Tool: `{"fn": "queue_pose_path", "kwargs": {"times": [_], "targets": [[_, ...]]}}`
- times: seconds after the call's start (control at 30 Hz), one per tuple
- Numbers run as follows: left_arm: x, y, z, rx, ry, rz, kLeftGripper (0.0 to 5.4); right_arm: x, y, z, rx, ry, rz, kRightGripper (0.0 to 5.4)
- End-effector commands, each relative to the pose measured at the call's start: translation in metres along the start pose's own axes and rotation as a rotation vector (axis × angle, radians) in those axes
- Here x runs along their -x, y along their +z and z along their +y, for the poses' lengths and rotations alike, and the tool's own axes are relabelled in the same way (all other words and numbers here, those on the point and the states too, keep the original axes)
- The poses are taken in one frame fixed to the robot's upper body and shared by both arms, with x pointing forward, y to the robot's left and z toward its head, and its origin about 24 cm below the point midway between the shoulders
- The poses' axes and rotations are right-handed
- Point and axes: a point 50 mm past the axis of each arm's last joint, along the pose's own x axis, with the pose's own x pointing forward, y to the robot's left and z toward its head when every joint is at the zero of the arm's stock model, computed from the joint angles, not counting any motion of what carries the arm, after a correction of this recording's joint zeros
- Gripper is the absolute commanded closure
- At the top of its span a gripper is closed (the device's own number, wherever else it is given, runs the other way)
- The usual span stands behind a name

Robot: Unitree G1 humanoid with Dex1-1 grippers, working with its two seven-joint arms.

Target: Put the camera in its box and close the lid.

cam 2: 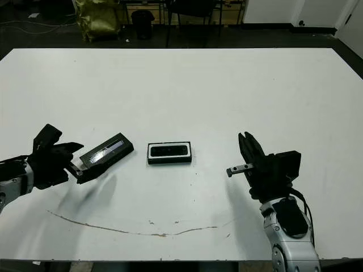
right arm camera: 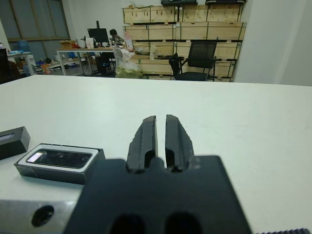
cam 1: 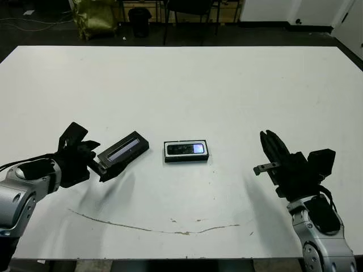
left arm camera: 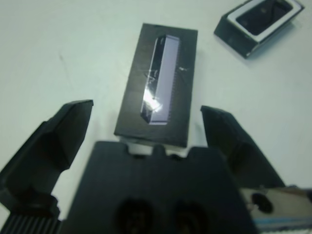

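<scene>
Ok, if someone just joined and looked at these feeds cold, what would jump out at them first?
Probably the lid, black with a pale silvery strip, lying at an angle right at the open left gripper, which has it between its spread fingers. Next, the box at mid-table with the camera already inside it, uncovered. The right gripper sits off to the right, fingers shut on nothing.

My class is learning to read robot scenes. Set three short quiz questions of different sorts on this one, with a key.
1. True or false: the camera already lies in the box.
2. Which gripper is nearest the lid: A left, B right?
3. Fill in: the right gripper's fingers are ____.

Key: 1 true. 2 A. 3 shut.
</scene>
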Motion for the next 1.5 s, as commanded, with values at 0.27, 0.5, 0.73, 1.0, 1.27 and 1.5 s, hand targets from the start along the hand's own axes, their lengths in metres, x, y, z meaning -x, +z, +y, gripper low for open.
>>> {"fn": "queue_pose_path", "kwargs": {"times": [0.27,0.5,0.73,1.0,1.27,1.5], "targets": [[-0.008,-0.01,0.0,-0.006,-0.004,0.04,0.03,0.004,-0.005,-0.003,-0.02,-0.003,0.036,5.4],[-0.011,-0.013,0.004,-0.038,0.024,0.051,0.03,0.004,-0.006,-0.003,-0.017,-0.003,0.034,5.4],[-0.015,-0.018,0.004,-0.024,0.029,0.046,0.03,0.005,-0.007,-0.003,-0.022,0.001,0.03,5.4],[-0.016,-0.019,0.005,-0.006,0.023,0.06,0.03,0.005,-0.007,-0.003,-0.017,-0.002,0.031,5.4],[-0.018,-0.022,0.006,0.14,-0.005,0.083,0.03,0.006,-0.007,-0.002,-0.02,-0.003,0.029,5.4],[-0.016,-0.02,0.009,0.147,-0.085,0.15,0.03,0.005,-0.007,-0.002,-0.027,-0.001,0.024,5.4]]}}
